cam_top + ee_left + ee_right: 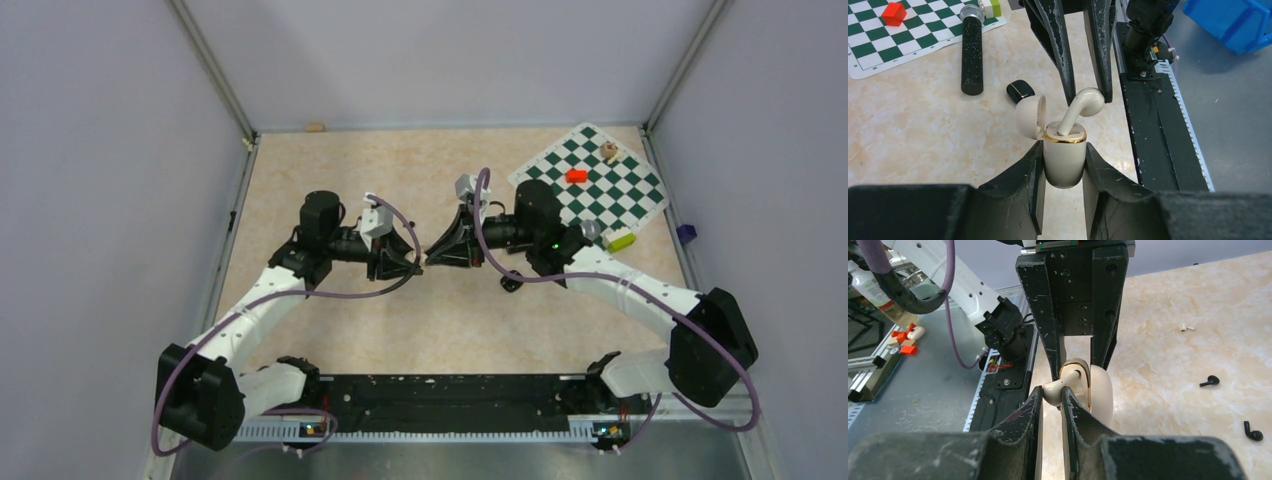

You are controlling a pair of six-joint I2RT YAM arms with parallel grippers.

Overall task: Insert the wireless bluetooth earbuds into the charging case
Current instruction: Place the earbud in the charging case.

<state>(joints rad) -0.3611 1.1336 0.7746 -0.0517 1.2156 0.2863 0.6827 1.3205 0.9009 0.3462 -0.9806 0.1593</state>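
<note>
On my left wrist feed the left gripper [1063, 151] is clamped on the cream charging case [1063, 165], one finger against each side, and holds it upright above the bench [913, 125]. The case has a gold rim, and its lid [1029, 117] is swung open to the left.

The right gripper [1051, 394] comes in from opposite and is pinched shut on the rounded head of a cream earbud [1089, 101]. The bud is tilted, and the tip of its stem sits in the mouth of the case while the head is well clear of the rim. From the overhead camera I see the two grippers meeting tip to tip near the middle of the bench.

A small glossy black case [1020, 91] lies on the bench just beyond the open lid, closed as far as I can tell. Beside it lies a long black cylinder [971, 50] with a silver tip that reaches the edge of the chequered mat [868, 47]. A red block [894, 13] sits on the mat.

The right wrist feed shows one black earbud [1209, 381] and a second black earbud [1253, 432] lying loose on the bench (apart from each other). A tiny white bud [1186, 327] lies farther off.
</note>
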